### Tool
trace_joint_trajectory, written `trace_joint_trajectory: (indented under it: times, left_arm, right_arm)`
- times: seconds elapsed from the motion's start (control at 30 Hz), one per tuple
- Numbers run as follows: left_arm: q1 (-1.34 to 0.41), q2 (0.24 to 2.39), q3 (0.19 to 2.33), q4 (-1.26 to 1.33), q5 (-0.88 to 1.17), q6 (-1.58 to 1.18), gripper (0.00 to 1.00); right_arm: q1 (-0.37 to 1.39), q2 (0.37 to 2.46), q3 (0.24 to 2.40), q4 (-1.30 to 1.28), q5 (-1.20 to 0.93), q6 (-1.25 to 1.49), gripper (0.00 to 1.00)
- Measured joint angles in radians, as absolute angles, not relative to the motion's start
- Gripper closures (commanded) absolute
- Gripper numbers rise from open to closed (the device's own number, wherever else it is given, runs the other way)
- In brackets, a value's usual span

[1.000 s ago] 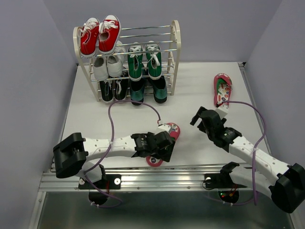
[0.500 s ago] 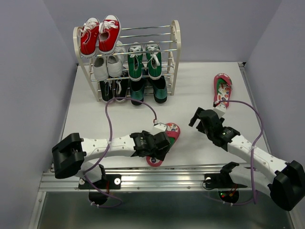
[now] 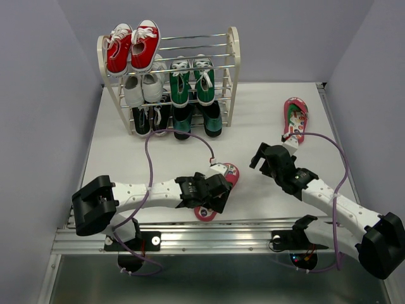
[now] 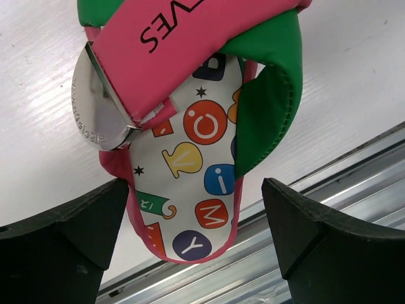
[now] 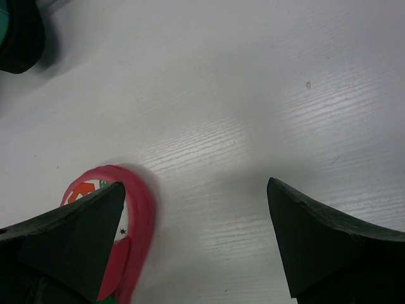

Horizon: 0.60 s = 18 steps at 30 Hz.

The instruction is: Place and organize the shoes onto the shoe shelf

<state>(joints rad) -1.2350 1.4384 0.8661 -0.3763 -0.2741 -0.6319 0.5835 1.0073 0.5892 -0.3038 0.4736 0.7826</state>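
Observation:
The shoe shelf (image 3: 235, 63) stands at the back left. Green sneakers (image 3: 191, 79) sit on its middle tier and dark teal loafers (image 3: 197, 119) on the bottom tier. One pink flip-flop (image 3: 294, 119) lies flat at the right of the table. The other flip-flop (image 3: 231, 172) lies near the front edge, mostly under my left gripper (image 3: 209, 201). In the left wrist view its lettered heel (image 4: 190, 234) lies between the open left gripper (image 4: 196, 253), untouched by the fingers. My right gripper (image 3: 262, 158) hangs open and empty over bare table, the near flip-flop's rim (image 5: 136, 215) beside its left finger.
Red sneakers (image 3: 133, 45) are on the shelf's top tier, white sneakers (image 3: 142, 88) on the middle tier left, black sneakers (image 3: 150, 118) below them. The metal rail (image 3: 209, 237) runs along the near table edge. A teal loafer (image 5: 19, 31) shows far off in the right wrist view.
Both arms have shifted only slightly; the right gripper has edged a little to the left. Both flip-flops lie where they were, and both grippers have stayed open.

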Motion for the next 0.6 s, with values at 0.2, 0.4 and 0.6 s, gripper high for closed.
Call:
trace_joint_trajectory:
  times: [0.2,0.4,0.6]
  left_arm:
    - [-1.233,1.460,0.858,-0.345,-0.267,-0.621,0.01]
    - [-1.232,1.527,0.865,-0.359,-0.284,-0.635,0.01]
    - [-1.233,1.527,0.867,-0.366,-0.291,-0.654,0.01]
  right_arm:
    - [0.583,1.007,0.589,-0.304,0.467,0.781,0.00]
    - [0.583,1.007,0.589,-0.303,0.463,0.777,0.00]
    - [0.583,1.007,0.589,-0.302,0.462,0.777,0.00]
